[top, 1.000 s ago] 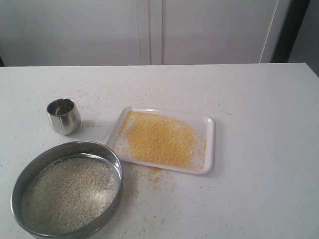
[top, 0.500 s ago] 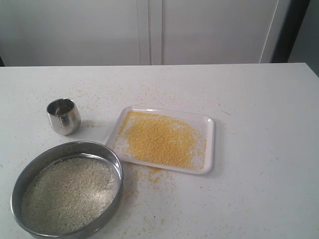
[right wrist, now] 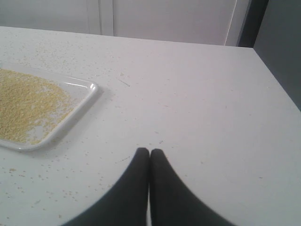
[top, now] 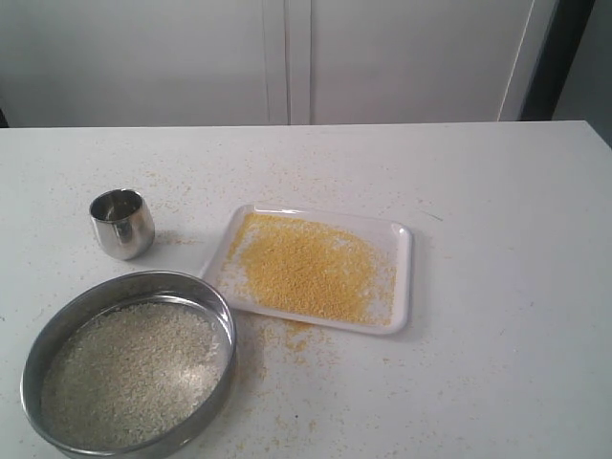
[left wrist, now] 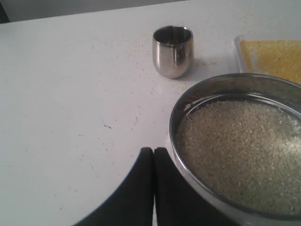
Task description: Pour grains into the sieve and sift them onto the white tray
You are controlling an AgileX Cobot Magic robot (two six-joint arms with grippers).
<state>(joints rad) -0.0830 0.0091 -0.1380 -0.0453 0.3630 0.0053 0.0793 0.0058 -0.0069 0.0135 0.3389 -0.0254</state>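
Note:
The sieve [top: 218, 316] rests on the table at the front left, its mesh covered by off-white rice-like grains [top: 129, 373]. To its right lies the white tray [top: 403, 287], spread with fine yellow granules [top: 306, 266]. Neither gripper shows in the exterior view. My left gripper [left wrist: 154, 149] is shut and empty, its tips just outside the sieve's rim [left wrist: 175, 141]; the off-white grains [left wrist: 240, 150] and a corner of the tray [left wrist: 236, 47] show there too. My right gripper [right wrist: 149, 150] is shut and empty over bare table, off the tray's corner [right wrist: 91, 89].
A small steel cup [top: 122, 223] stands upright behind the sieve, left of the tray; it looks empty [left wrist: 173, 51]. Loose yellow granules [top: 292, 337] are scattered on the table in front of the tray. The table's right edge [right wrist: 277, 80] is well to the right of the right gripper.

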